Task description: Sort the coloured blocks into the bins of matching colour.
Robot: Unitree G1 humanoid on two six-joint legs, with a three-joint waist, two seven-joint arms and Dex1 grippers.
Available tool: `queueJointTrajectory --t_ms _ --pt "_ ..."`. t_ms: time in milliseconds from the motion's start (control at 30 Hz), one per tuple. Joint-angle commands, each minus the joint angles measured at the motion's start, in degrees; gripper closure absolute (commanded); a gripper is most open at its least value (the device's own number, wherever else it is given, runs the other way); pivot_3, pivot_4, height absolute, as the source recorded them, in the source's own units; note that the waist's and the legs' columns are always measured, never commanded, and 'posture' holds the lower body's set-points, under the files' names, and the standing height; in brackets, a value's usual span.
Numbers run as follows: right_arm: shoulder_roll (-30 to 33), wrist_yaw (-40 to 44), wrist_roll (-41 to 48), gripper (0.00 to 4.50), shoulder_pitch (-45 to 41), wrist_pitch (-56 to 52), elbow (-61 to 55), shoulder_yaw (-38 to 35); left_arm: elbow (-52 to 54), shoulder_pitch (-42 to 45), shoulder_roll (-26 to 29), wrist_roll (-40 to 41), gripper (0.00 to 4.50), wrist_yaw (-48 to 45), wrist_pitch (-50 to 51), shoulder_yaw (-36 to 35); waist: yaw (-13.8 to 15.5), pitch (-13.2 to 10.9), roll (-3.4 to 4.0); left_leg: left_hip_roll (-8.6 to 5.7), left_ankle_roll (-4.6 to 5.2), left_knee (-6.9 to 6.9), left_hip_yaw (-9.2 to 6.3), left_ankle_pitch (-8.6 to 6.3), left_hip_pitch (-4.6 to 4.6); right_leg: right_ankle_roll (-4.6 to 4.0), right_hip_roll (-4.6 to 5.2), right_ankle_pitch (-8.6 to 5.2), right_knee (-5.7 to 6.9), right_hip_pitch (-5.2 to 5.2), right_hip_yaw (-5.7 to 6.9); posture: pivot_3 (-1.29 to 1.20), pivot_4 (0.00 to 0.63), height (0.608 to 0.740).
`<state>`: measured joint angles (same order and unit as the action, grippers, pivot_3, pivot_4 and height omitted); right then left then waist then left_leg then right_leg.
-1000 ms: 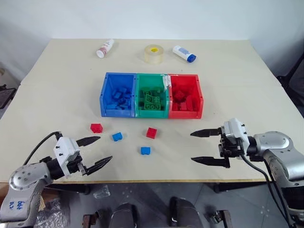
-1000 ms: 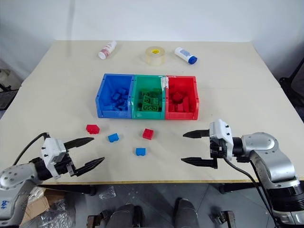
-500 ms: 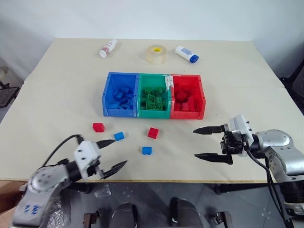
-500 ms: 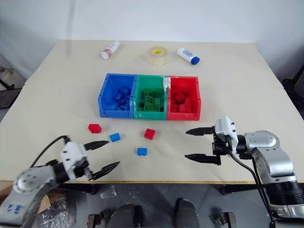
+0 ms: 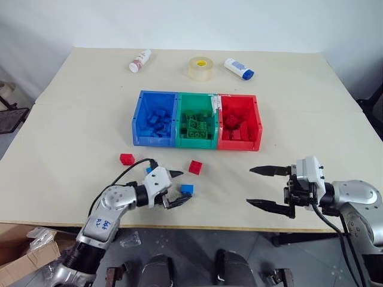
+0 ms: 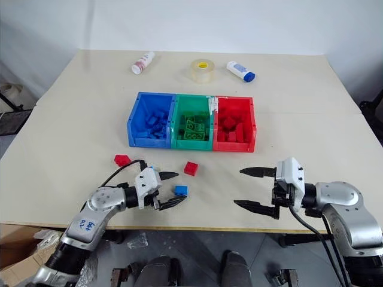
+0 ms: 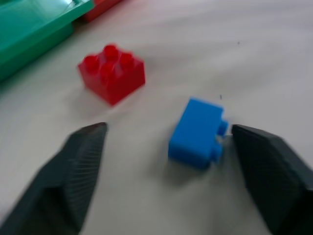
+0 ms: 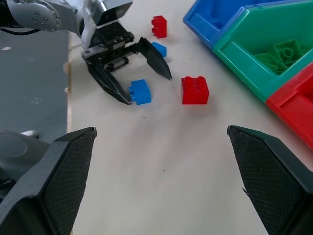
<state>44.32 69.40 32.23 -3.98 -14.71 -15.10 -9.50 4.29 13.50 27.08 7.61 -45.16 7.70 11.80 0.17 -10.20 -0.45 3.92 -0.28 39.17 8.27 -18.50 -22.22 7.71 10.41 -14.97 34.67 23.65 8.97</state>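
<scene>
Fingers of my left gripper (image 5: pixel 176 188) stand apart on both sides of a blue block (image 5: pixel 187 189) on the table (image 5: pixel 72 119); one finger touches it, no grip yet. Just beyond lies a red block (image 5: pixel 195 167); another red (image 5: pixel 126 159) sits further left. My right gripper (image 5: pixel 262 188) hangs wide open, empty, over the near right edge. Bins (image 5: pixel 197 119) sit mid-table: blue, green, red.

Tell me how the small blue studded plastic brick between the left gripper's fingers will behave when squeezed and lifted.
The small blue studded plastic brick looks rigid, so it probably won't deform. It lies skewed between the left gripper's open jaws, so it may twist as they close. Its smooth faces could slip.
</scene>
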Motion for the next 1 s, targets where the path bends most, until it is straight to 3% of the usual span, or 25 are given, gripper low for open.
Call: queueJointTrajectory --t_ms 33,233,267,400,533,667,800,967,1000 --pt "0.2 -1.4 1.52 0.0 2.43 0.41 -3.53 -3.16 -3.3 1.43 -0.36 -1.45 1.52 -2.04 -2.0 2.06 0.03 0.01 0.01 0.0 0.0 0.0 0.0 0.0 0.02 0.0 0.0 0.0 0.0 -0.01 0.0 0.0 0.15 0.74" --pt "0.55 -2.45 1.77 0.0 4.11 0.53 -4.16 -4.66 -3.96 2.44 0.31 -1.14 3.46 -4.21 -2.62 2.45 -0.08 0.02 0.02 0.0 0.0 0.02 -0.01 0.01 0.08 0.0 0.0 0.0 0.01 -0.06 -0.01 0.0 0.15 0.74" --pt "0.61 -2.5 1.79 0.0 4.19 0.56 -4.16 -4.8 -3.87 2.49 0.36 -0.96 3.57 -4.53 -2.88 2.38 -0.09 0.02 0.02 0.0 0.0 0.02 -0.03 0.01 0.08 0.0 0.0 0.0 0.01 -0.06 -0.01 0.0 0.15 0.74" --pt "0.95 -2.61 1.75 0.0 3.86 0.57 -3.61 -5.31 -1.06 2.57 0.14 0.98 3.57 -4.2 -2.9 0.29 -0.1 0.01 0.02 0.0 0.01 0.02 -0.02 0.0 0.06 0.0 0.0 0.0 0.02 -0.06 0.0 0.0 0.15 0.74" --pt "1.31 -2.34 1.47 0.0 2.92 0.72 -2.28 -5.65 4.62 3.33 1.33 1.68 3.57 -3.1 4.39 -1.08 -0.17 0.01 0.01 0.0 0.01 0.02 -0.03 0.01 0.04 0.0 0.0 0.0 0.03 -0.04 0.0 0.0 0.15 0.74" --pt "1.41 -2.08 1.2 0.0 1.0 0.95 -0.48 -5.67 7.08 8.18 -0.14 4.25 3.57 4.27 11.43 -8.72 -0.01 -0.02 -0.04 0.0 0.02 0.02 -0.04 0.01 0.03 0.01 0.0 0.0 0.02 -0.05 0.0 0.0 0.15 0.74" --pt "1.13 -1.98 0.75 0.0 -0.61 1.23 0.77 -5.13 2.71 14.5 -0.3 3.46 3.57 8.53 13.13 -12.2 -0.04 -0.02 -0.04 0.0 0.03 0.02 -0.05 0.03 0.04 0.01 -0.01 0.0 0.04 -0.06 0.0 0.0 0.15 0.74" --pt "0.53 -2.67 0.45 0.0 -2.3 1.53 1.27 -4.44 -9.99 23.37 -0.46 0.38 3.57 12.68 9.42 -13.5 -0.04 -0.03 -0.05 -0.05 0.03 0.02 -0.02 0.03 0.02 0.07 -0.01 0.04 -0.01 -0.07 0.01 0.0 0.15 0.74" --pt "0.47 -2.79 0.43 0.0 -2.34 1.57 1.22 -4.38 -13.61 24.92 -0.61 -0.3 3.22 12.71 7.65 -13.13 -0.04 -0.02 -0.05 -0.05 0.03 0.02 -0.02 0.03 0.02 0.07 -0.01 0.04 -0.02 -0.07 0.01 0.0 0.15 0.74"
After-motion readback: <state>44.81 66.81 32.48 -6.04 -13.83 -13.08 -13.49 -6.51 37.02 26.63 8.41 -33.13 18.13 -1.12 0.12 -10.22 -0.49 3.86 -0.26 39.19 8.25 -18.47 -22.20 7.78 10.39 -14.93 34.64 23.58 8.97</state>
